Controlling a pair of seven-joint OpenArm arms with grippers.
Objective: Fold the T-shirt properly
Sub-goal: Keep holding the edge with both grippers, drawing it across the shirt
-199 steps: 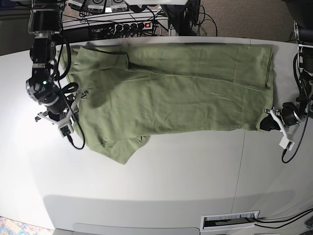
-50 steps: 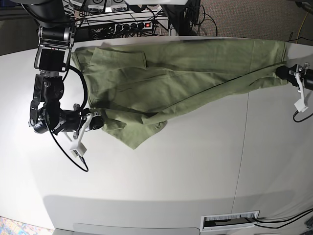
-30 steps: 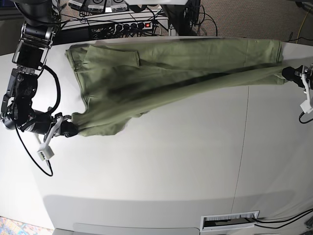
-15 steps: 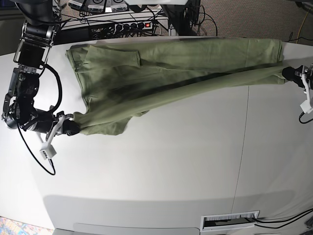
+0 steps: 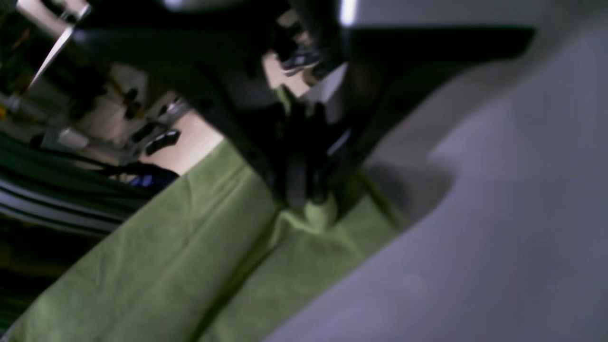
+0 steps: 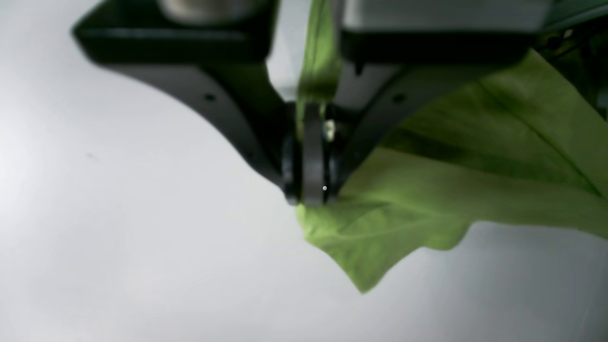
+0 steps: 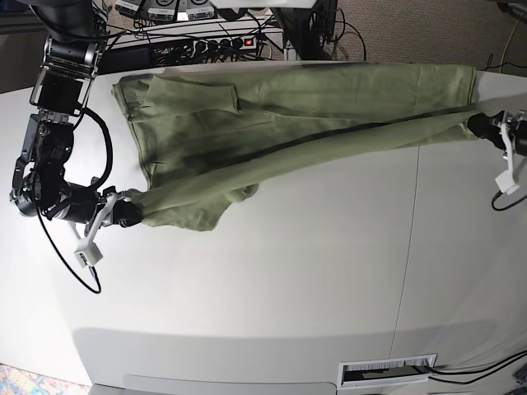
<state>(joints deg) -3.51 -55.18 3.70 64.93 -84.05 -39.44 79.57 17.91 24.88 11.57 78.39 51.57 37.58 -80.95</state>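
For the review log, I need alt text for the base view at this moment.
A green T-shirt lies stretched across a white table, its near edge pulled taut between two claws: the right claw pinches one end, the left claw the other.

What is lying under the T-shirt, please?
Under the T-shirt only the white table shows around its edges. The cloth covers the tabletop beneath it, so anything there cannot be seen. The left tool and right tool pinch its ends.

Soft, matt knit cloth is seen in the T-shirt, finely creased. A smooth, pale, faintly sheened table is shown. Black matt plastic is suggested on the right gripper.
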